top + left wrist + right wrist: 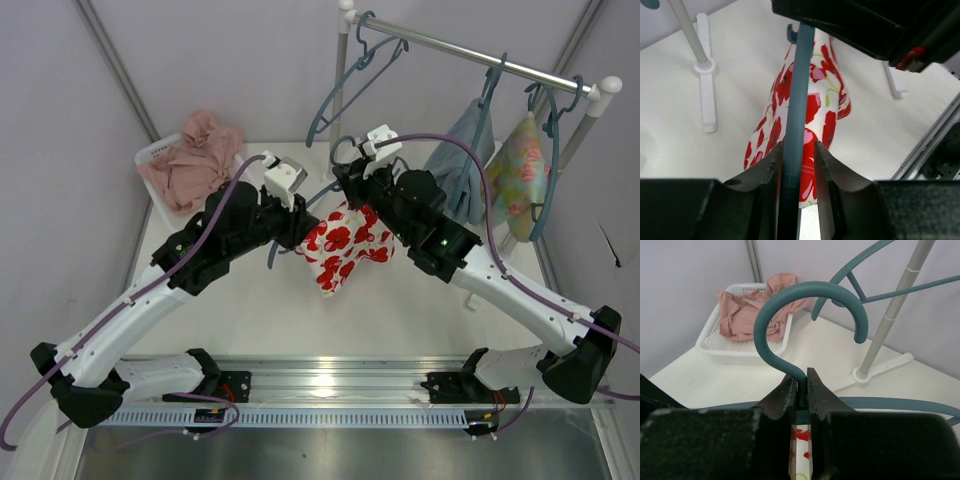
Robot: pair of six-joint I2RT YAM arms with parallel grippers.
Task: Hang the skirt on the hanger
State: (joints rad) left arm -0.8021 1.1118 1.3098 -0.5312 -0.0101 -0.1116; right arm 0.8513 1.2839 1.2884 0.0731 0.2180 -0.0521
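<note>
The red-flowered white skirt (340, 250) hangs bunched below the teal hanger (343, 150), held up over the table's middle between both arms. My right gripper (801, 382) is shut on the hanger's neck just under its hook (805, 295), and a strip of skirt (802, 437) shows beneath the fingers. My left gripper (799, 155) straddles one hanger arm (799, 90). The bar lies against one finger, and a gap shows to the other. The skirt (827, 105) drapes beyond it. In the top view the left gripper (300, 225) sits at the skirt's left edge and the right gripper (352, 183) above it.
A clothes rack (480, 55) stands at the back right with an empty teal hanger (350, 85), a blue-grey garment (465, 170) and a pale green flowered garment (520, 170). A white basket (150, 155) holding pink cloth (200, 160) sits back left. The rack's foot (706, 95) rests nearby.
</note>
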